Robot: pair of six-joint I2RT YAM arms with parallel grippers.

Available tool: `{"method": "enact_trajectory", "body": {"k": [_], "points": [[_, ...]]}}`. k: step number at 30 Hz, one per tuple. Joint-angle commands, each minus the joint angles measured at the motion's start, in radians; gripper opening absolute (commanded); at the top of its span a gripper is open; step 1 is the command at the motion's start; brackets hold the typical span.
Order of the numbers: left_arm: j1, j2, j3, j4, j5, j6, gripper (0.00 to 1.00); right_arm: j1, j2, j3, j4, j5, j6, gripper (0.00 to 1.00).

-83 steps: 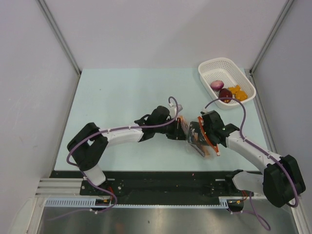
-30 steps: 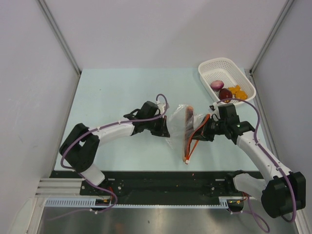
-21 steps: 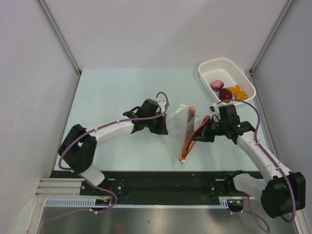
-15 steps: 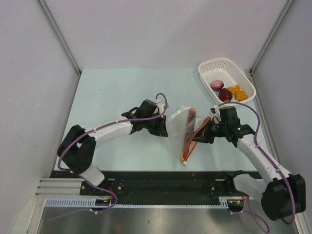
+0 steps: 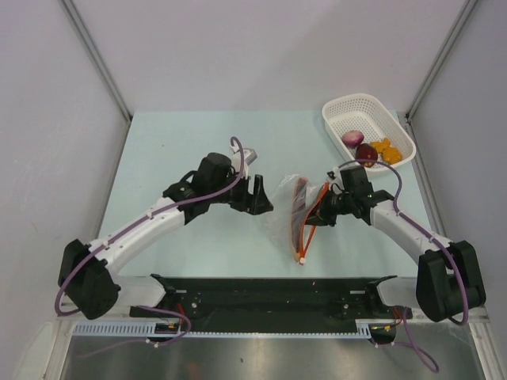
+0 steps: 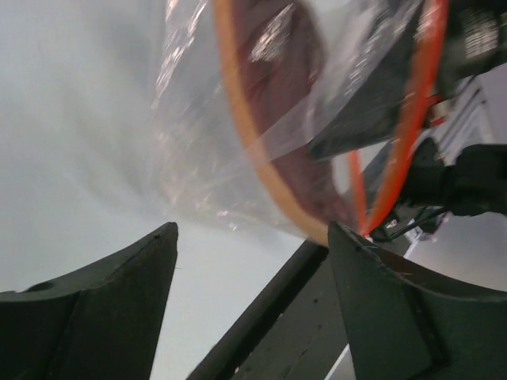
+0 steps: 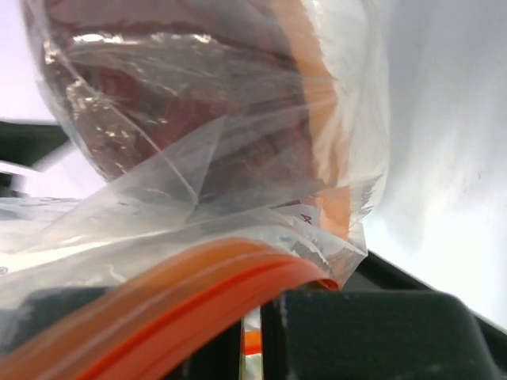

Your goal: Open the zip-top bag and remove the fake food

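A: Starting L. State of left gripper [image 5: 260, 198]?
B: Spread wide at the fingers [image 6: 103, 301], nothing btwn. Moving just beside zip-top bag [image 5: 293, 210], no contact visible. Prob. near the closed end, away from the lips.
A: And the bag?
B: Mid-table [image 5: 182, 142], btwn the two arms. Mouth gaping, orange zip strip [image 5: 305, 235] bowed into a loop. Reddish-brown slice [image 6: 281, 95] inside, seen thru the plastic. Can't tell if the low end rests on the table.
A: R side?
B: Right gripper [image 5: 325, 207] clamped on the bag at the strip, per wrist view. Likely holding one lip so the mouth faces the R arm.
A: Rest of fake food?
B: Sitting in white basket [image 5: 366, 98], far R corner, well apart from bag: purple bulb [image 5: 352, 138], maroon lump [image 5: 366, 151], orange chunks [image 5: 385, 149]. Apparently only the slice left to pull.
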Motion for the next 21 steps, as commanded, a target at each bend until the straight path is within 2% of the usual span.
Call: {"method": "enact_trajectory", "body": {"k": [1, 3, 10, 11, 14, 15, 17, 19, 21], "points": [[-0.010, -0.067, 0.043, 0.172, 0.005, 0.052, 0.90, 0.014, 0.017, 0.085, -0.088, -0.133, -0.268, 0.00], [-0.006, -0.024, 0.087, 0.174, 0.016, 0.127, 0.99, 0.006, 0.008, 0.079, -0.095, -0.207, -0.314, 0.00], [0.085, 0.123, 0.244, 0.102, 0.207, 0.312, 1.00, -0.003, 0.025, 0.092, -0.167, -0.455, -0.457, 0.00], [0.099, 0.140, 0.246, 0.123, 0.306, 0.323, 1.00, -0.001, 0.031, 0.092, -0.164, -0.479, -0.463, 0.00], [0.161, 0.230, 0.270, 0.130, 0.488, 0.306, 1.00, -0.004, 0.036, 0.104, -0.158, -0.511, -0.466, 0.00], [0.174, 0.247, 0.250, 0.172, 0.587, 0.293, 1.00, -0.003, 0.039, 0.105, -0.147, -0.522, -0.461, 0.00], [0.199, 0.290, 0.229, 0.217, 0.690, 0.250, 1.00, -0.004, 0.040, 0.112, -0.130, -0.540, -0.451, 0.00], [0.198, 0.303, 0.177, 0.345, 0.812, 0.161, 0.98, -0.007, 0.040, 0.110, -0.125, -0.539, -0.449, 0.00], [0.191, 0.309, 0.120, 0.447, 0.853, 0.090, 0.97, -0.007, 0.037, 0.107, -0.116, -0.536, -0.437, 0.00]]}}
